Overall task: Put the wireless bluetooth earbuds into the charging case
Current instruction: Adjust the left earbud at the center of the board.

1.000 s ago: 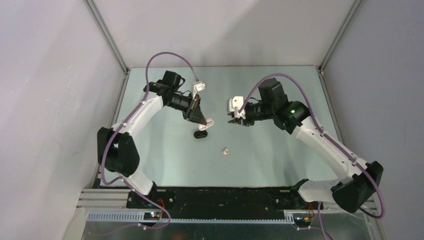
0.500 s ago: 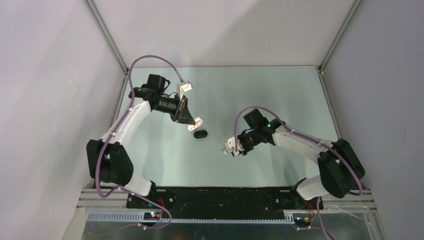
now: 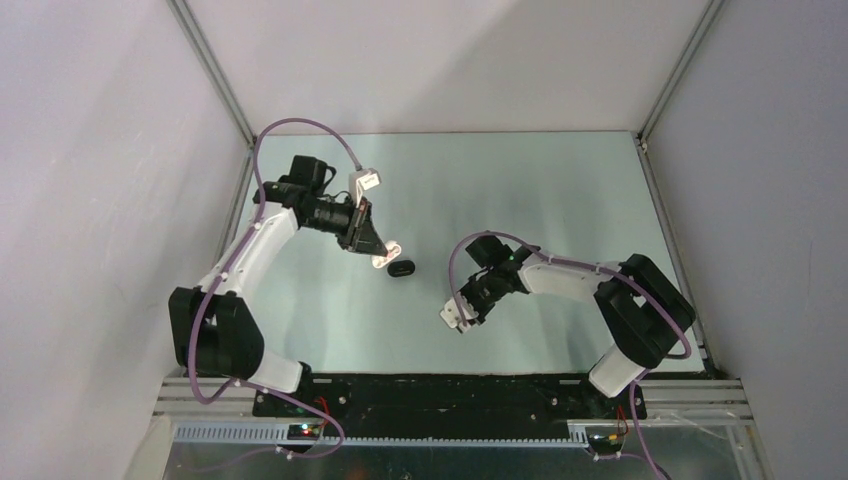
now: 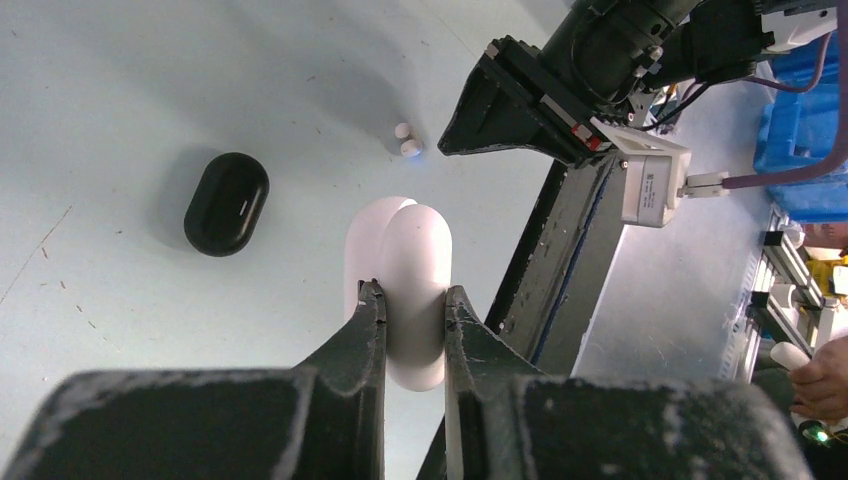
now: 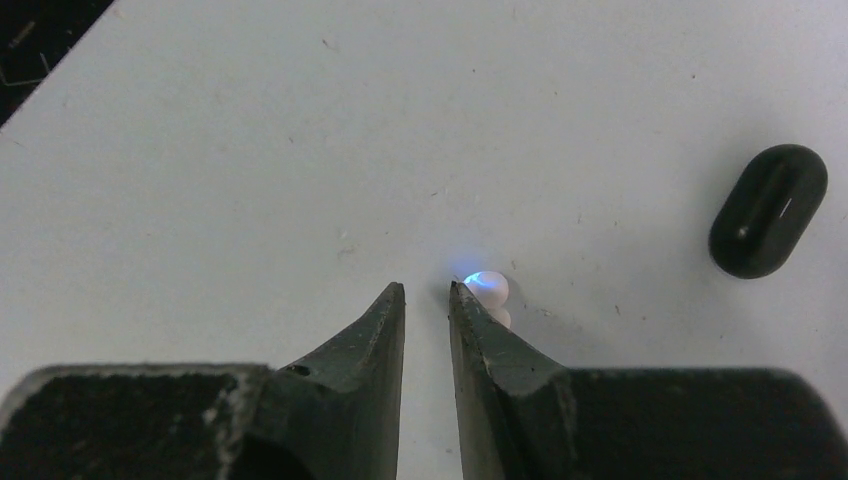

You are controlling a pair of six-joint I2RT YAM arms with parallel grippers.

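Right hand lowered, narrowly parted, earbuds half-hidden beside it, left hand gripping case.

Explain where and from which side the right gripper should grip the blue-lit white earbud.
Probably across its rounded body, straight down from above: the white earbud lies low on the table, right beside a second bud, so a side approach would nudge both. The right gripper sits just off it, jaws narrow; widen and shift over.
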